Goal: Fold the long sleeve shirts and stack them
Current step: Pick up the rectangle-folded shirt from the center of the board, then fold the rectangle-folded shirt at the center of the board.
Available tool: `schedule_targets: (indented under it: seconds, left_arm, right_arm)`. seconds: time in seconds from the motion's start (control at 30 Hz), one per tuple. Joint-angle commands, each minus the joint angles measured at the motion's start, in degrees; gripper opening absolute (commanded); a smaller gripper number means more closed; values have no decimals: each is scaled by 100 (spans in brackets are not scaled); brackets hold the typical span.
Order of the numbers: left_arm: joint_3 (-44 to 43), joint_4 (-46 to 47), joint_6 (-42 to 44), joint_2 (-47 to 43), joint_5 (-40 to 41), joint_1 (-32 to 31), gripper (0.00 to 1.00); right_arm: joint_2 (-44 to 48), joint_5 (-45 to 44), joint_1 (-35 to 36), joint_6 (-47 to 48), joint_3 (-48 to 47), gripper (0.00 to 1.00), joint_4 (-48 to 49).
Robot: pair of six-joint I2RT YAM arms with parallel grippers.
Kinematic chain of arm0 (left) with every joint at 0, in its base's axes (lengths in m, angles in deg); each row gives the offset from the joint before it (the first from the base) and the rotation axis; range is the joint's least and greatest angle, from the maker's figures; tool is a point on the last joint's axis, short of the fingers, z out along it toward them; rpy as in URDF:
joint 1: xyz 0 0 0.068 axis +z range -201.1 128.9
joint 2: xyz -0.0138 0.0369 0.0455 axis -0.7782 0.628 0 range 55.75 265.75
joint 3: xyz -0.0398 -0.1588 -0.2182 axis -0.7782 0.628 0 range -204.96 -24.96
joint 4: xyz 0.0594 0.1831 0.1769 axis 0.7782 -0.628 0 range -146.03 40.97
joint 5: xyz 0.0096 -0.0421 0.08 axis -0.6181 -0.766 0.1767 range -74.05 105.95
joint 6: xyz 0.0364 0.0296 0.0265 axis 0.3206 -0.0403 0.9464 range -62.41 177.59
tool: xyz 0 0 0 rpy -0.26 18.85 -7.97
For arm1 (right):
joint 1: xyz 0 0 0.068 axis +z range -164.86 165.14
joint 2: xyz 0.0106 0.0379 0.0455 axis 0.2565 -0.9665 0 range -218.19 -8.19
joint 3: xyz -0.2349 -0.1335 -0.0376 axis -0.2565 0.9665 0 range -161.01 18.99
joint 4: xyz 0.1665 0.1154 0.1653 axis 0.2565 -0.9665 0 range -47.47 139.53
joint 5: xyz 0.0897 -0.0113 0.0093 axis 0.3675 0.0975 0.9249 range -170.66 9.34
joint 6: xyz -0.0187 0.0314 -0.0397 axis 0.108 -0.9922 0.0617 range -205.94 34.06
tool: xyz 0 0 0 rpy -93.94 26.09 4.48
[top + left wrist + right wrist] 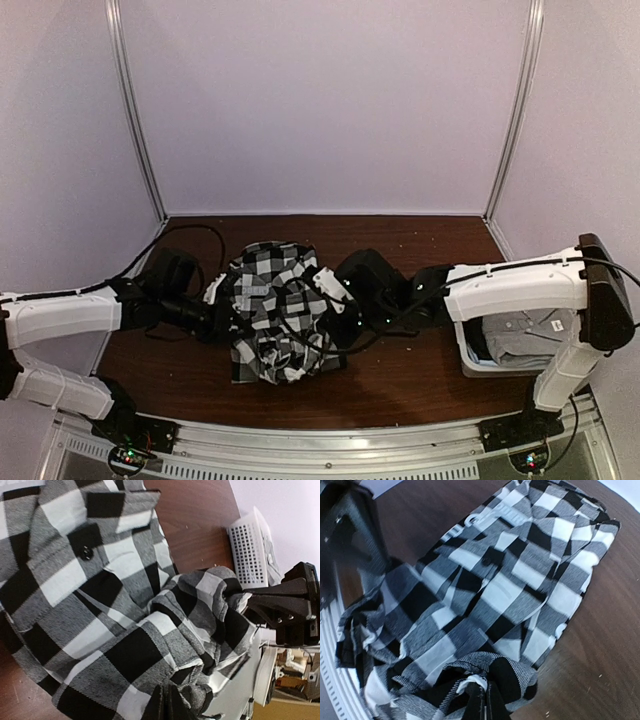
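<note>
Black-and-white checked shirt [275,310] lies bunched on the brown table [420,385], well to the left of the white lattice basket [468,362]. Left gripper [166,702], on the shirt's side far from the basket, pinches its cloth; right gripper [482,700], on the basket side, pinches another fold. Grey shirt [525,335] lies inside the basket.

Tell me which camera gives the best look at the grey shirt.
Top external: the grey shirt lies in the white basket on the right, partly under the right arm. Left wrist catches at most a grey sliver past the basket's lattice wall. Right wrist shows just the checked shirt.
</note>
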State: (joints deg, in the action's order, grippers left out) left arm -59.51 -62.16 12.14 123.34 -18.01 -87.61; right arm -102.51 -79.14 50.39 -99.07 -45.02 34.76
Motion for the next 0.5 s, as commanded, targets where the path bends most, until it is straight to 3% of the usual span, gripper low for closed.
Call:
schedule_targets:
  seconds: [0.0, 0.23, 0.47]
  left_arm:
    - [-98, 528, -573, -105, 596, 400, 4]
    - [101, 1054, -1118, 323, 1217, 877, 4]
    - [-52, 1501, -969, 1047, 1532, 1006, 4]
  right_arm:
    - [-594, 171, -645, 306, -697, 0, 198]
    - [-1969, 619, -1433, -99, -1926, 0, 376]
    - [-2467, 357, -1637, -535, -2487, 0, 321]
